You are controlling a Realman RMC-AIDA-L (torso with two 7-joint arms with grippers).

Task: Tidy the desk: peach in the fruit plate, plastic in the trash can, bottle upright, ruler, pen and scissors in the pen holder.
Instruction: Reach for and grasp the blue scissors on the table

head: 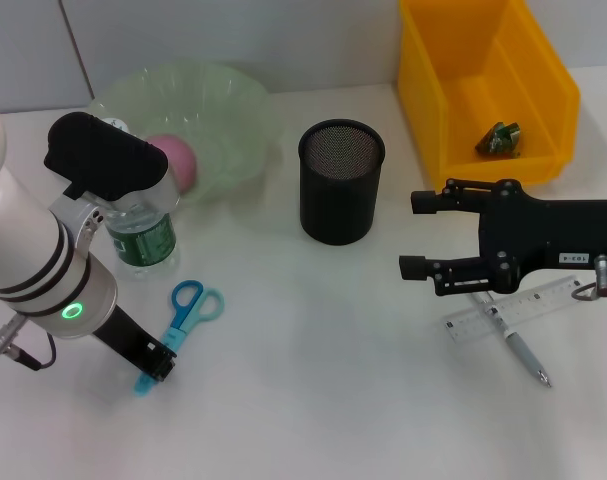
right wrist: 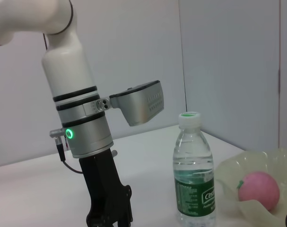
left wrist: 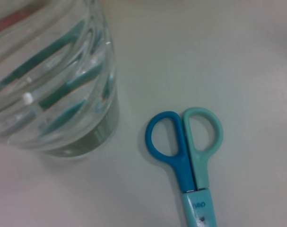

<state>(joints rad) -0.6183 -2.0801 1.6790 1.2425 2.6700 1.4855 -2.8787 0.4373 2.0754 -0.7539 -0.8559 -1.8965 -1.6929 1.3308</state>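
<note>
Head view, left hand [head: 155,365] over scissors [head: 183,318], right hand [head: 415,234] spread above ruler [head: 513,310]

Bright, even light, soft shadows; bottle [left wrist: 48,75] blurred in left wrist view.

Upright bottle [right wrist: 194,172] beside peach [right wrist: 259,190]

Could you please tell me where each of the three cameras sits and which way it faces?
Head: looks down on the desk; left gripper over the scissors, right gripper beside the pen holder.
Left wrist: faces down at scissors and bottle; no fingers visible.
Right wrist: faces sideways toward the left gripper, bottle and peach.
All three show the bottle.
</note>
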